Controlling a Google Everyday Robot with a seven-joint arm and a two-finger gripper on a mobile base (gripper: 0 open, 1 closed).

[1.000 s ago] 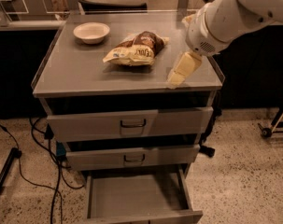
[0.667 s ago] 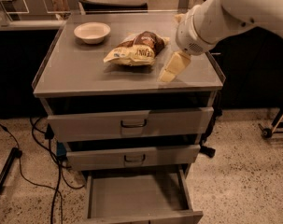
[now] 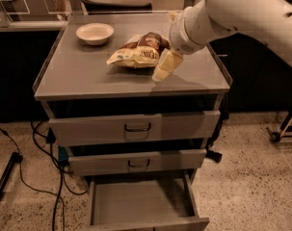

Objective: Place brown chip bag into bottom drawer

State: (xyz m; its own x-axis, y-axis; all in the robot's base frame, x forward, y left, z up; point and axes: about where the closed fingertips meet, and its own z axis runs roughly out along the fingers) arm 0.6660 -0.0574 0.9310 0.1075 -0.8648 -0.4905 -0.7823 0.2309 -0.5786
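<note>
The brown chip bag (image 3: 138,51), cream-yellow and dark brown, lies on top of the grey cabinet (image 3: 87,78), near the middle. My gripper (image 3: 164,67) hangs from the white arm just to the right of the bag, low over the cabinet top, close to the bag's right end. The bottom drawer (image 3: 143,202) is pulled out below, and its grey floor is bare.
A round cream bowl (image 3: 94,33) sits at the back left of the cabinet top. The two upper drawers (image 3: 136,127) are shut. Black cables (image 3: 44,162) lie on the floor at the left. A wheeled stand (image 3: 283,129) is at the right.
My arm and gripper have moved left across the cabinet top, from near its right edge to right beside the chip bag. The bag and the bowl have not moved.
</note>
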